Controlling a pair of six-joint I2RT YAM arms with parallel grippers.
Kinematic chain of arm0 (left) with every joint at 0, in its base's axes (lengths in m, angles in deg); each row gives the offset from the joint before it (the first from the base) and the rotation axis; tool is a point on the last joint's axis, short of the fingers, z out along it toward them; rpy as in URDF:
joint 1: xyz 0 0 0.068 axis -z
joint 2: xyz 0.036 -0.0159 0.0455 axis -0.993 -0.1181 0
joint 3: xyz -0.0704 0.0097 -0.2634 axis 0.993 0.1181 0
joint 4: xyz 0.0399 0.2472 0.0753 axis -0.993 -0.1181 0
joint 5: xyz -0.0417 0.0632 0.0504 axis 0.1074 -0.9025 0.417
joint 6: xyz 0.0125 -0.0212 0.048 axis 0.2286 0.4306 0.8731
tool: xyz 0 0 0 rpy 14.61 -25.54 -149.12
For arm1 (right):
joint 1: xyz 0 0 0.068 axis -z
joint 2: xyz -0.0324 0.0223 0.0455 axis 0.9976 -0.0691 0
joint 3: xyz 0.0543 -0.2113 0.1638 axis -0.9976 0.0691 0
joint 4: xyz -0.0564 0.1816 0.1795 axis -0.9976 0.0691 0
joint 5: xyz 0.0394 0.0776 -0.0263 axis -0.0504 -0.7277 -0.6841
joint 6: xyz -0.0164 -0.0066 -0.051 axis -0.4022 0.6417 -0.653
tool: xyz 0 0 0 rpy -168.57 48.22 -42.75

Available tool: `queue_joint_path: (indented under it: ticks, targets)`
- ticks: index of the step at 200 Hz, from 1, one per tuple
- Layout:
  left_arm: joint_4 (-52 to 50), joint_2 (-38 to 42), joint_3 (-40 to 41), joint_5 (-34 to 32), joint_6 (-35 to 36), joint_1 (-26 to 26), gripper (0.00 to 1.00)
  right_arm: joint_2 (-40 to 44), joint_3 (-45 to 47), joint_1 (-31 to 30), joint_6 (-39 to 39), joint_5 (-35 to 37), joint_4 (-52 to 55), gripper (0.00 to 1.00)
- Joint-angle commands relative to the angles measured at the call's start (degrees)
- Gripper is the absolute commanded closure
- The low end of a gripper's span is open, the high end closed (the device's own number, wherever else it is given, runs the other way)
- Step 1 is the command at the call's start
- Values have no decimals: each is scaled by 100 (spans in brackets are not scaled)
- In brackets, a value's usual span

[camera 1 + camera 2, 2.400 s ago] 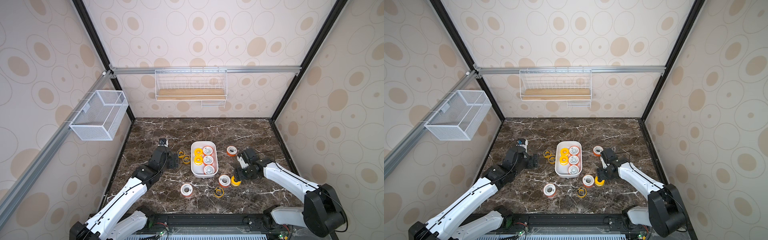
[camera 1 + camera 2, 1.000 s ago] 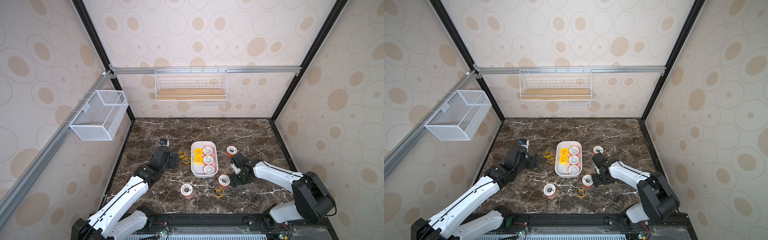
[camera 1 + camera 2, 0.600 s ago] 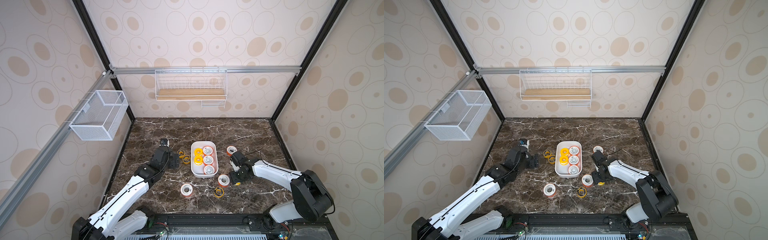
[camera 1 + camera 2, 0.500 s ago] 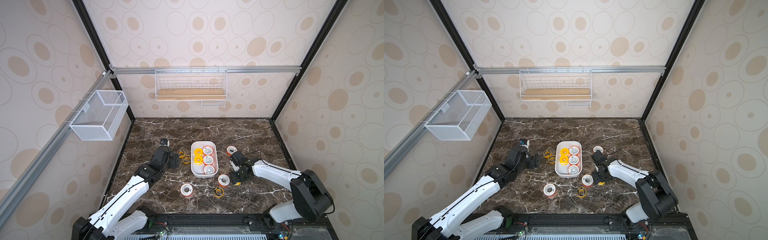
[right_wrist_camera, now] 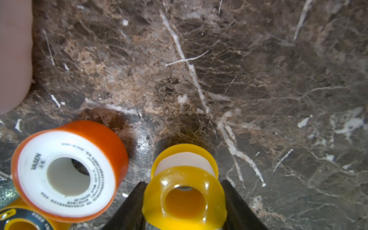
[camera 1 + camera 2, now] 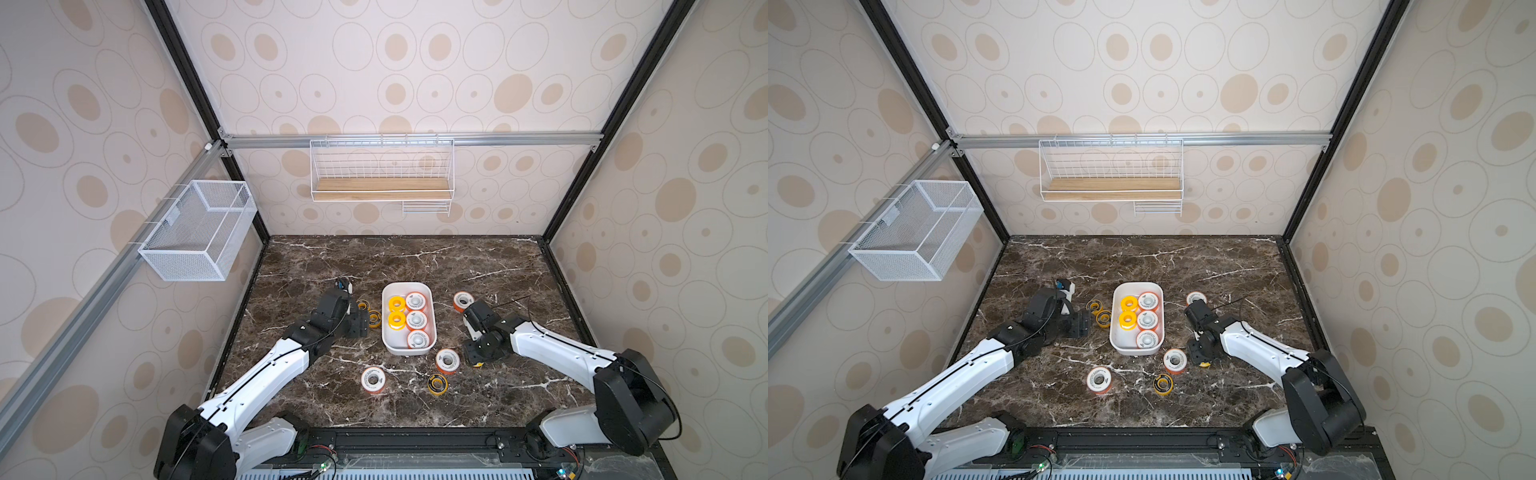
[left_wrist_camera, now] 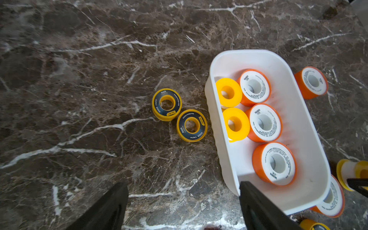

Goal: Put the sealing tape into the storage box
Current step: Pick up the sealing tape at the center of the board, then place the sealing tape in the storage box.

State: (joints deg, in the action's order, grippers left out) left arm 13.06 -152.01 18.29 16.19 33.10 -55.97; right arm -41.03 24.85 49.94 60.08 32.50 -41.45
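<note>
Clearly, the right end effector [image 5: 183,184] is bracketing the yellow spool [image 5: 185,203] on the worktop [image 6: 395,257], its 2 fingers lying against opposite sides of the rim with no gap showing. By its look, this spool is going to handle as a light, rigid plastic piece. The glossy round flange is offering little contact, so it is probably needing a centred, firm squeeze or it is risking popping out. An orange spool [image 5: 65,171] is sitting just beside it, roughly between it and the storage box [image 7: 298,123], whose low wall is needing clearance. Inside the box, 5 spools are lying flat, leaving bare floor in the corner beside the orange one nearest the robot's base. The left end effector [image 7: 183,207] is hanging wide and empty near the box's other long wall.
</note>
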Motion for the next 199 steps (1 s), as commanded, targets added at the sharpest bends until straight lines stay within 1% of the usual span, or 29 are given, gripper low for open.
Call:
queue_joint_path:
  ticks: [1,22,45,58,78,84,113,140,167,187,199]
  targets:
    - [265,-227,-129,674,-74,-77,10,153,-185,-16,-28,59,257,44]
    - [518,-514,-46,912,-198,-78,14,262,-299,-18,-53,-45,286,43]
    - [758,-848,20,1054,-294,-72,23,373,-534,-20,-121,-225,376,43]
    - [999,-979,90,1252,-337,-78,26,420,-671,-20,-157,-293,397,43]
    - [1247,-1161,129,1563,-395,-78,33,410,-918,-15,-235,-510,398,42]
    - [1316,-1220,133,1669,-399,-74,37,386,-992,-13,-269,-597,393,42]
    - [1630,-1522,140,2235,-426,-72,50,121,-1394,-22,-479,-1218,328,41]
    - [1693,-1746,116,2374,-464,-78,62,-167,-1710,-54,-571,-1733,223,41]
    - [1704,-1863,72,2472,-478,-77,73,-420,-2041,-260,-698,-1886,179,41]
    - [1720,-1916,47,2526,-508,-75,77,-633,-2275,-411,-776,-2019,164,41]
    - [1734,-1939,46,2563,-530,-78,78,-785,-2408,-490,-806,-2106,135,41]
